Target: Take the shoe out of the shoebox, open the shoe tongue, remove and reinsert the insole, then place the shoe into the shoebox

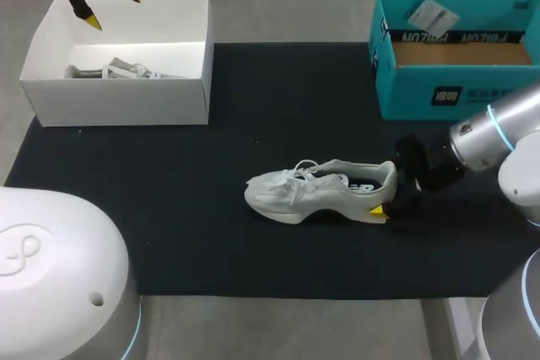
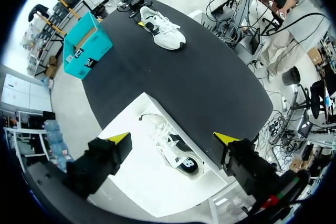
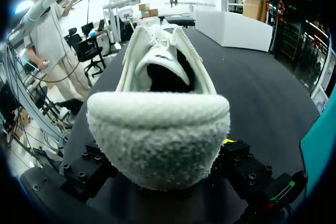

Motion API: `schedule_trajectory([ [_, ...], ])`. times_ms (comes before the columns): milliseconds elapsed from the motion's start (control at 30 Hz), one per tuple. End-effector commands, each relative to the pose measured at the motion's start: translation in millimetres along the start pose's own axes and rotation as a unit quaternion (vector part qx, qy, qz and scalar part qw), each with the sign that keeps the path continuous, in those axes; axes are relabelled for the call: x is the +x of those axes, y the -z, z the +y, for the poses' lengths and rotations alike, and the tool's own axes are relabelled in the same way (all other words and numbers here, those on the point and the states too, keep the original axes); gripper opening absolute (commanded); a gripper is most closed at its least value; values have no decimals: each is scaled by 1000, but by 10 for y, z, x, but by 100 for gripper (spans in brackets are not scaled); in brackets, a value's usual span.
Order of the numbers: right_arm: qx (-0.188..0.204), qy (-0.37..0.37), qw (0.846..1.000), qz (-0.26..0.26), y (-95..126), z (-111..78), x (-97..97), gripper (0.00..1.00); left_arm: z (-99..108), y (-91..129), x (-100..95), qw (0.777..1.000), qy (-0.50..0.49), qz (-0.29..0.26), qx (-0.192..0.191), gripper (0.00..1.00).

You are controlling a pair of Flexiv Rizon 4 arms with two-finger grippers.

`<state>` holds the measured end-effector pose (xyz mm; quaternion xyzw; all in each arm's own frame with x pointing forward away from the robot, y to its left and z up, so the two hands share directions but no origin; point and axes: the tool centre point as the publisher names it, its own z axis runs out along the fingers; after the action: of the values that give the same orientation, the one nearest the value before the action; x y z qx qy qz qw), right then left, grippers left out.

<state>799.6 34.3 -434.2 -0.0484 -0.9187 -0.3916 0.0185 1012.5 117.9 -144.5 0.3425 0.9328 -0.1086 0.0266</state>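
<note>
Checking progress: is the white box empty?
No, a second shoe lies inside the white box, under the open left gripper.

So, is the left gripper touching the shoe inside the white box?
Apart. The head view shows the left gripper by the white box's back rim, with bare box wall between its tips and the shoe.

Light is supplied evenly from overhead; the scene is bright. Only a thin, soft shadow is cast by the shoe (image 1: 316,196) onto the black mat (image 1: 211,242). The white shoebox (image 1: 118,103) is rendered very bright, one inner wall being slightly shaded.
</note>
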Motion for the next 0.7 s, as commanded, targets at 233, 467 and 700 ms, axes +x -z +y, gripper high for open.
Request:
schedule_trajectory([
  [233, 1, 0, 1000, -1, -64, -14, -13, 0, 16, 5, 2, 1000, 0, 1, 1, 100],
  [467, 1, 0, 1000, -1, -64, -14, -13, 0, 16, 5, 2, 1000, 0, 1, 1, 100],
  [700, 1, 0, 1000, -1, -64, -14, -13, 0, -220, -82, -74, 989, 144, 16, 4, 100],
])
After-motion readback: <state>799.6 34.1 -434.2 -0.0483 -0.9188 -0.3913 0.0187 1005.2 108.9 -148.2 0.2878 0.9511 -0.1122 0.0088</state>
